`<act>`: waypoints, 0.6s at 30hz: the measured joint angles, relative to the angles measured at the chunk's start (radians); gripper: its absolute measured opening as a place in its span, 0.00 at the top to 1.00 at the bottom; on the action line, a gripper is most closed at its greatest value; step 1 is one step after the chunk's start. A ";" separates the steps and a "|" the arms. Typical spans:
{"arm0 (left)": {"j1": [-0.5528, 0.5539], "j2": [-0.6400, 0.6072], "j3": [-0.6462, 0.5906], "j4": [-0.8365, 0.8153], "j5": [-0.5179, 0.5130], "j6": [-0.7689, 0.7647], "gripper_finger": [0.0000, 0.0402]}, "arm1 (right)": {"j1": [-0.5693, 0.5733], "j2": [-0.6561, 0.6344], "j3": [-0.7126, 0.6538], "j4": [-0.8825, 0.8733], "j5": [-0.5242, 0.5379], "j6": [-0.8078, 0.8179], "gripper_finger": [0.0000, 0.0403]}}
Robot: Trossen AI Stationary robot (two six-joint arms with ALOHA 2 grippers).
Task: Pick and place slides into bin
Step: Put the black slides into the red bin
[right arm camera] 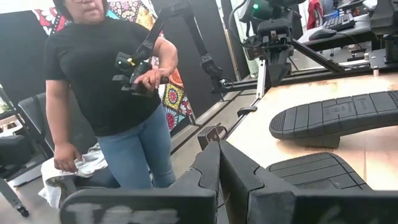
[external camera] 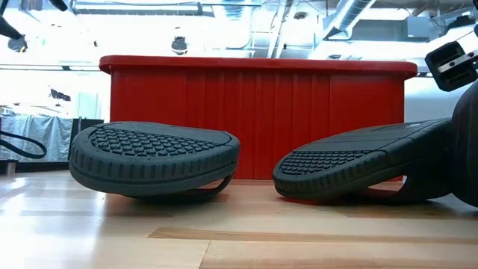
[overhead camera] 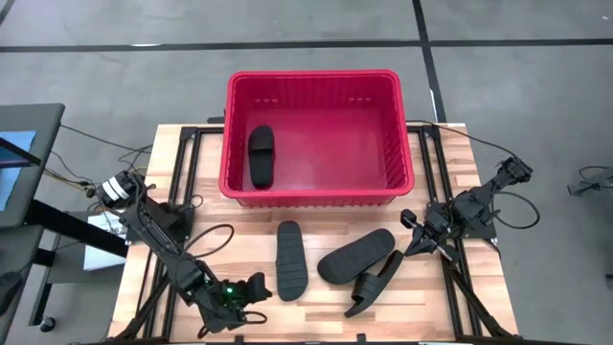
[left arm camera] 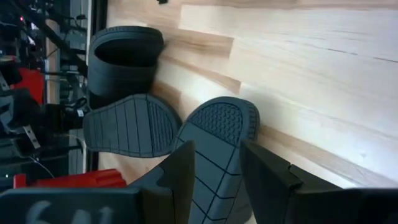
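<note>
Left gripper (overhead camera: 257,287): low on the worktop (overhead camera: 498,297), fingers part-spread astride the near slide (overhead camera: 290,259), not yet clamped.
Right gripper (overhead camera: 412,244): clenched, empty, parked by the other two slides (overhead camera: 359,256).
Bin (overhead camera: 316,196): one slide (overhead camera: 261,155) inside.
Advice: seat both fingers across the sole edge before closing, then lift clear of the rim.
</note>
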 joint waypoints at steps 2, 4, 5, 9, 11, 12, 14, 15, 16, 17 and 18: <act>0.003 0.000 0.000 -0.004 0.020 -0.001 0.70 | 0.000 0.000 0.000 0.000 0.000 0.000 1.00; 0.007 0.000 0.000 -0.015 0.071 0.000 0.70 | 0.000 0.000 0.000 0.000 0.000 0.000 1.00; 0.011 0.000 0.000 -0.017 0.108 -0.004 0.70 | 0.000 0.000 0.000 0.000 0.000 0.000 1.00; 0.027 0.000 0.000 -0.036 0.153 -0.014 0.66 | 0.000 0.000 0.000 0.000 0.000 0.000 1.00; 0.035 0.000 0.000 -0.043 0.139 0.012 0.63 | 0.000 0.000 0.000 0.000 0.000 0.000 1.00; 0.038 0.000 0.000 -0.043 0.128 0.030 0.62 | 0.000 0.000 0.000 0.000 0.000 0.000 1.00; 0.046 0.000 0.000 -0.042 0.122 0.077 0.58 | 0.000 0.000 0.000 0.000 0.000 0.000 1.00; 0.049 0.002 0.000 -0.040 0.123 0.102 0.57 | 0.000 0.000 0.000 0.000 0.000 0.000 1.00; 0.053 0.010 0.000 -0.028 0.122 0.123 0.55 | 0.000 0.000 0.000 0.000 0.000 0.000 1.00; 0.056 0.018 0.000 -0.018 0.122 0.141 0.54 | 0.000 0.000 0.000 0.000 0.000 0.000 1.00; 0.057 0.028 0.000 -0.014 0.123 0.158 0.53 | 0.000 0.000 0.000 0.000 0.000 0.000 1.00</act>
